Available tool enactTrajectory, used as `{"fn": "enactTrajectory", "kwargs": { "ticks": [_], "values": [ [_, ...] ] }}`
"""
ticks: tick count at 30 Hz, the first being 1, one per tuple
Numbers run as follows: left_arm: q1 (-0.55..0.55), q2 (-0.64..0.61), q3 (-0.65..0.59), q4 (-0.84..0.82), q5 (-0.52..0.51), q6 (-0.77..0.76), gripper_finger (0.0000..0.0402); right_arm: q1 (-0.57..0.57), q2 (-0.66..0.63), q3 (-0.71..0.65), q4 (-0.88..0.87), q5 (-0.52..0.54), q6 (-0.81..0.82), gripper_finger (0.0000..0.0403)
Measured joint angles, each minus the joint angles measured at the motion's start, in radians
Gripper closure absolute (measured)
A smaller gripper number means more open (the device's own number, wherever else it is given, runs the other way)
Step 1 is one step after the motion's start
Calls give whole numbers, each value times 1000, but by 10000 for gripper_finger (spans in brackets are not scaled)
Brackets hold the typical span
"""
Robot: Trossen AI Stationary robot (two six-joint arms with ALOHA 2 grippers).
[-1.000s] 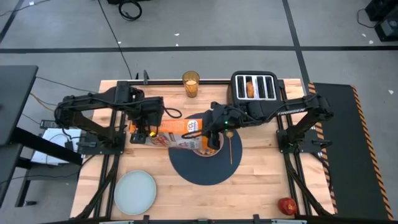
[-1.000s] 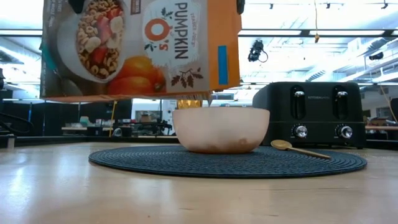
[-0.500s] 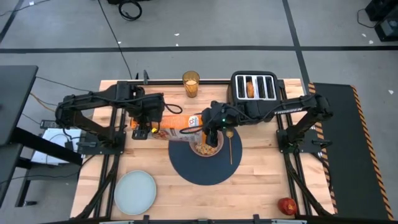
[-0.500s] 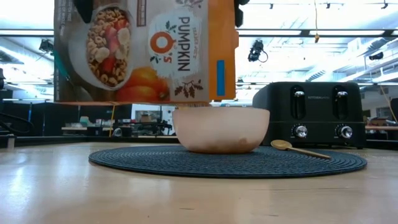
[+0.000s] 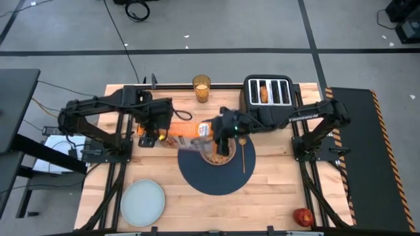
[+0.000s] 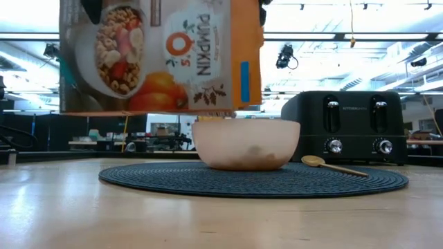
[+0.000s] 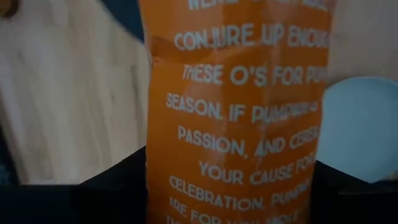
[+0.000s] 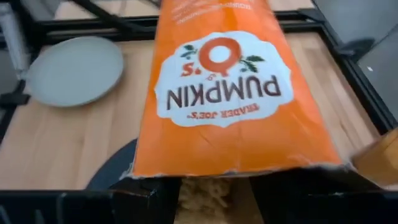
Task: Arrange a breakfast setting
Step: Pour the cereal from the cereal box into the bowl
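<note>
The brown-and-orange cereal box (image 5: 189,133) hangs lengthwise between my two grippers, its open end over the pinkish bowl (image 6: 246,144). The bowl holds cereal (image 5: 217,157) and stands on the round dark-blue mat (image 5: 216,176). My left gripper (image 5: 159,133) is shut on the box's left end. My right gripper (image 5: 220,134) is shut on its right end. The gold spoon (image 5: 243,155) lies on the mat to the right of the bowl. The pale plate (image 5: 143,202) is at the near left and the red apple (image 5: 302,217) at the near right. The amber glass (image 5: 201,88) stands at the far edge. A piece of toast (image 5: 263,93) sits in the toaster. My left gripper pinches the box between its two fingers (image 7: 112,190), one on each broad face, beside the orange narrow side (image 7: 236,155) at the box's left end. It comes from the table's left. The box is lifted clear of the table. My right gripper pinches the box at its open end (image 8: 217,165), one finger (image 8: 81,205) on each side. It comes from the table's right, above the bowl. The box hangs about level over the bowl, clear of it.
The black four-slot toaster (image 5: 268,92) stands at the far right, behind the mat. Bare wood lies between the plate and the apple along the near edge.
The box has turned about its length, so its orange narrow side now faces up. Its open end has come up to about level. The stream of cereal falling into the bowl has stopped. Both grippers have kept their hold.
</note>
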Motion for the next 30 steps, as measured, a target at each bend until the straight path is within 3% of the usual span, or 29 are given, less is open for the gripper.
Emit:
{"fn": "enactTrajectory", "kwargs": {
  "ticks": [2,6,13,17,28,30],
  "values": [
    [-16,-1,0,-6,-16,-5,145,9,6,0,30,-50,-20,220],
    [-26,2,1,1,3,-10,145,37,9,0,3,52,-29,220],
    [-17,4,1,4,-42,-9,145,28,17,2,-2,70,-4,220],
    [-10,4,1,-4,-46,-16,145,17,19,2,3,33,14,220],
    [-15,2,1,-6,-45,-37,145,7,23,2,22,62,-15,220],
    [-15,2,1,-7,-37,-41,145,1,23,2,33,22,-3,220]
  ]
}}
